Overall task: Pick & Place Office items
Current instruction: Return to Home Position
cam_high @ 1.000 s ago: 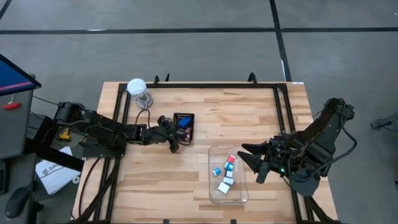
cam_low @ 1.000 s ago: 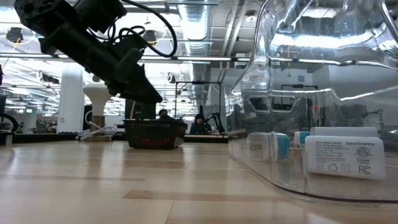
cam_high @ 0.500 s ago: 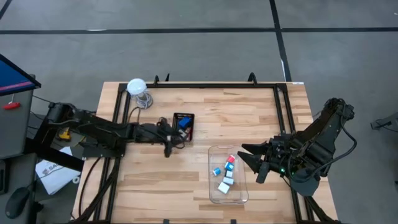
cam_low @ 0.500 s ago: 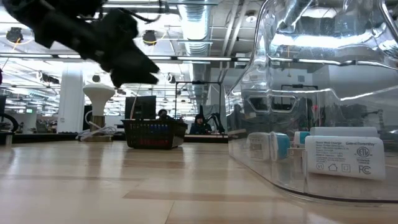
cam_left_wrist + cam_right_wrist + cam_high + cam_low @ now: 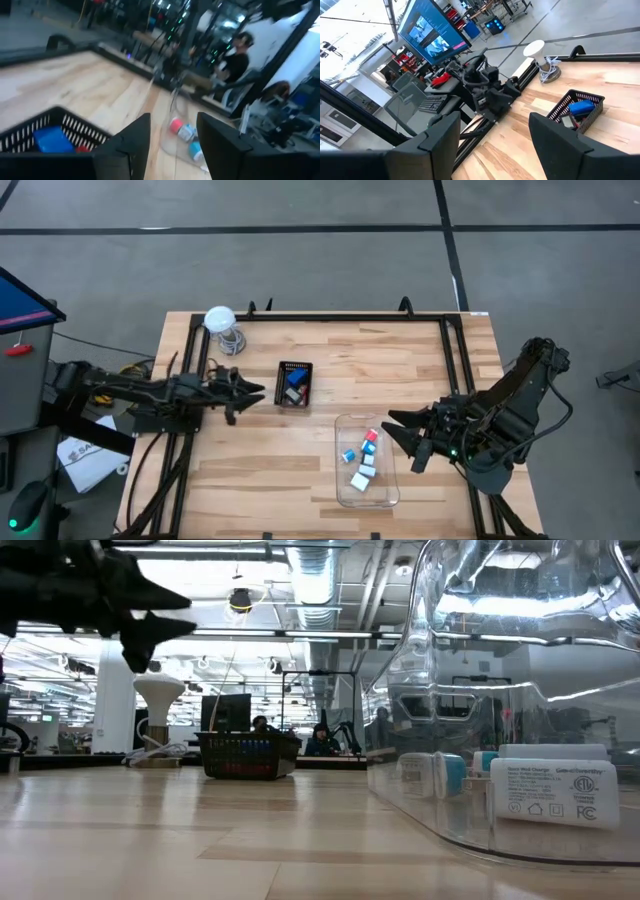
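left gripper (image 5: 258, 392) spread | near black bin (image 5: 281, 386) (blue clock (image 5: 294, 377) inside); right gripper (image 5: 392, 426) spread

Mesh tray (image 5: 281, 385) stands mid-table (image 5: 400, 360), holding flat items (image 5: 294, 378). Plastic box (image 5: 380, 490) lies right of it, nearer the front, holding small pieces (image 5: 362, 460). Funnel-shaped thing (image 5: 221, 320) stands rear left.

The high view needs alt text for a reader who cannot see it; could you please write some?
A wooden table holds a black basket with blue and red items and a clear box of small white, cyan and red pieces. The open left gripper hovers beside the basket, and the open right gripper waits beside the box.
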